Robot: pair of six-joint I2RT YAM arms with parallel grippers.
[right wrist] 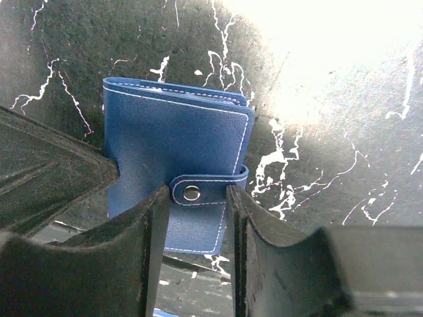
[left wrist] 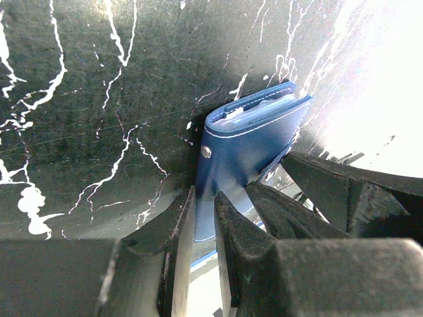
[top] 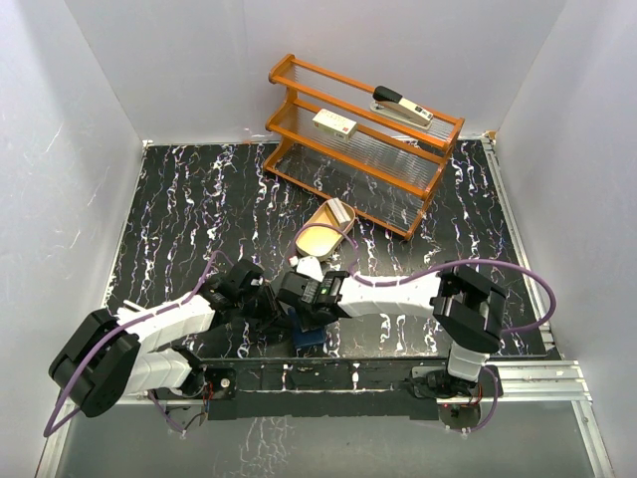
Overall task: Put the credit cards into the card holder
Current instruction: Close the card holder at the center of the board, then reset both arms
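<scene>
Navy holder (right wrist: 172, 145), snapped shut, edge pinched in left hand (left wrist: 203, 205); right hand (right wrist: 195, 198) spread astride snap tab (right wrist: 215, 190), above black desk (right wrist: 344, 198).

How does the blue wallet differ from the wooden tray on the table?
The wallet is blue, rectangular and folded, its strap across the front; the tray is tan, oval and open-topped. The wallet's edge is pinched by the left gripper; the tray lies free farther back, before the shelf. Both are smaller than the shelf.
</scene>
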